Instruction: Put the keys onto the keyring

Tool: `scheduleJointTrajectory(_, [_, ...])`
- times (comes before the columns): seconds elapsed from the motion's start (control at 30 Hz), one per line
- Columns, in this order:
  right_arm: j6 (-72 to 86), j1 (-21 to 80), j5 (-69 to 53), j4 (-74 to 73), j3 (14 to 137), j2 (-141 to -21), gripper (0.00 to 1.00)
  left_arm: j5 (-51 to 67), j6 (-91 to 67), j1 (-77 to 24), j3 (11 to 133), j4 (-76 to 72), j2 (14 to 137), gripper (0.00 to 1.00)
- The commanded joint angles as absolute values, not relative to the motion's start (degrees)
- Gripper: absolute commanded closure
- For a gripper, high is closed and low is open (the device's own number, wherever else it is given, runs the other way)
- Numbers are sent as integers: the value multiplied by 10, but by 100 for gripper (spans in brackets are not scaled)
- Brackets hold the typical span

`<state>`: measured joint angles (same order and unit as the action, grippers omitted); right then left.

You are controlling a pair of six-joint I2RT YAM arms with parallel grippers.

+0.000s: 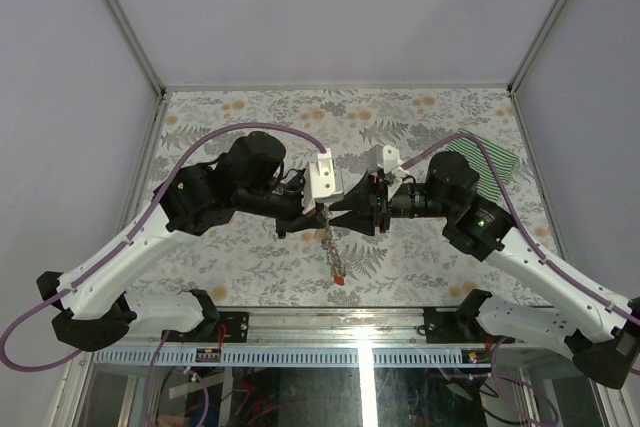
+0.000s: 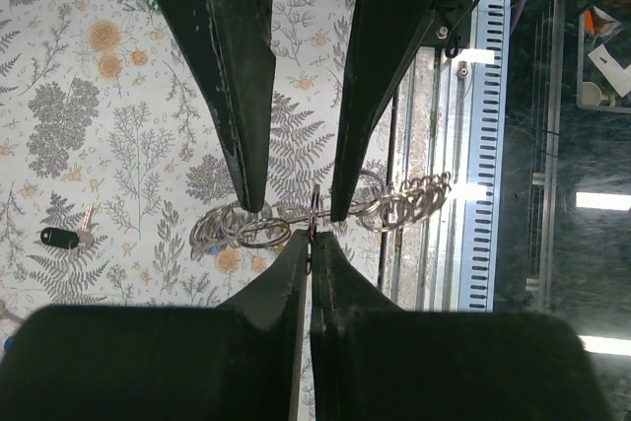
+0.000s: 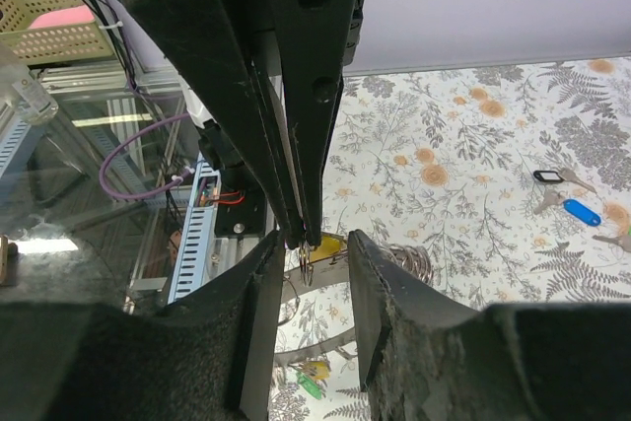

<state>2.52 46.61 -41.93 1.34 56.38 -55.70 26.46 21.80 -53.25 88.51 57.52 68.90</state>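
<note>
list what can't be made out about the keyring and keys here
Left wrist view: keyring seen edge-on in the left gripper's shut jaws, so its shape is unclear.
Top view: that grip is hidden under the wrists.
Right wrist view: yellow key is partly hidden by the right gripper's jaws. Green key is blurred.

no legible text, label, brand, number or sign on anything in view

A robotics lab cell: plain white walls box in a floral-covered counter edged with slotted cable ducting.
</note>
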Motion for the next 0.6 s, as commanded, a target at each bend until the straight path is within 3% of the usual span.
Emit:
scheduleJointTrajectory(0.0, [39,468,-440,56,564,-565,61,259,226,-535,916,559,687,100])
scheduleJointTrajectory(0.2, [30,468,-435,44,562,-570,64,258,226,-535,917,560,687,100])
scheduleJointTrajectory(0.4, [25,468,-432,40,563,-574,77,259,227,-535,918,558,687,100])
scheduleJointTrajectory(0.5, [22,468,-433,39,564,-576,76,258,227,-534,919,558,687,100])
scheduleJointTrajectory(0.57, [21,468,-433,38,563,-577,68,258,227,-535,918,557,686,100])
